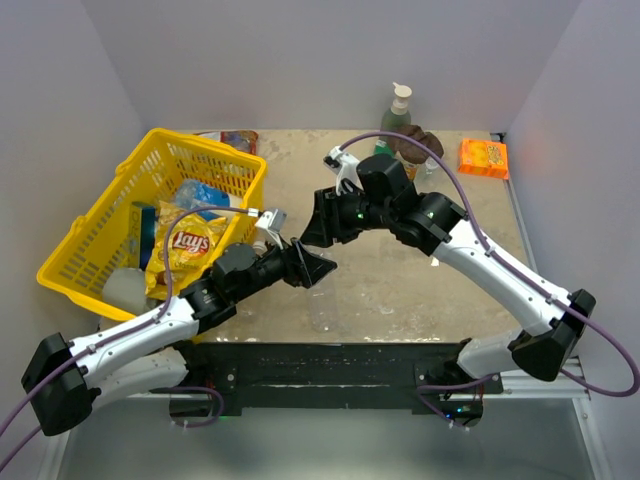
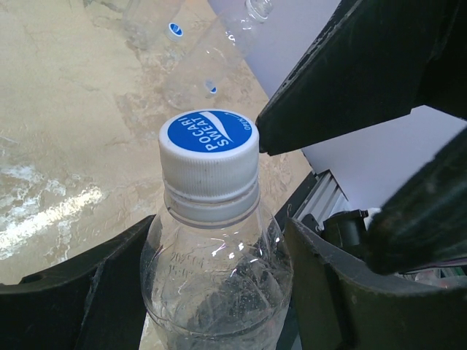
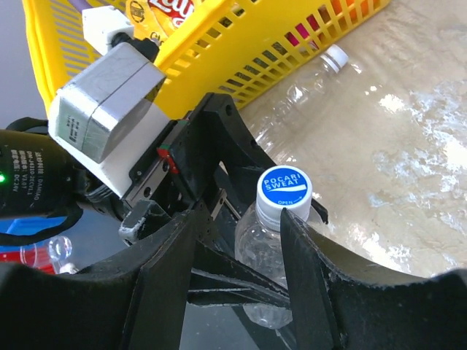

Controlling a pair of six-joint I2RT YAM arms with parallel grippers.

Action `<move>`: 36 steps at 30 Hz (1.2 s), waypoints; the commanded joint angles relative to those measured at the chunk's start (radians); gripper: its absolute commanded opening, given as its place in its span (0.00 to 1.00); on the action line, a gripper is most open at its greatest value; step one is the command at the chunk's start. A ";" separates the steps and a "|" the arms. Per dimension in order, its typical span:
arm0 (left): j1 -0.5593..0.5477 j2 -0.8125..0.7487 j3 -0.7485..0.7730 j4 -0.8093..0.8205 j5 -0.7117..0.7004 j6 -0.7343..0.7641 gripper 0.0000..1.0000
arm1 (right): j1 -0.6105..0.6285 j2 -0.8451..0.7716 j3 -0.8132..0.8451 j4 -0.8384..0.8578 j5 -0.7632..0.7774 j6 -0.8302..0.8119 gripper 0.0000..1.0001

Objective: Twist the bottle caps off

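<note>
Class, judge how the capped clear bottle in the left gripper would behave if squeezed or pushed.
The bottle looks empty, so probably light and tippy. Its thin clear wall may dent under the left gripper. The ridged cap should resist slipping.

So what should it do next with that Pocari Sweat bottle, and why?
Probably close the right pincer on the blue-and-white cap. Its fingers stand open just short of it, not yet gripping, while the left pincer clamps the bottle below the neck, so the cap looks ready to be pinched and turned.
</note>
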 commanded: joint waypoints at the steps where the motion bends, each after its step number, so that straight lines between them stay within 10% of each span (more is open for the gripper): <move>1: -0.006 -0.004 0.051 0.029 -0.016 0.001 0.21 | 0.006 -0.006 0.028 -0.022 0.048 0.002 0.53; 30: -0.019 0.023 0.079 0.038 0.013 0.028 0.20 | 0.037 0.066 0.046 0.050 0.068 0.002 0.52; 36: -0.019 0.016 0.073 0.041 0.011 0.023 0.20 | 0.040 0.064 0.040 0.044 0.076 -0.002 0.40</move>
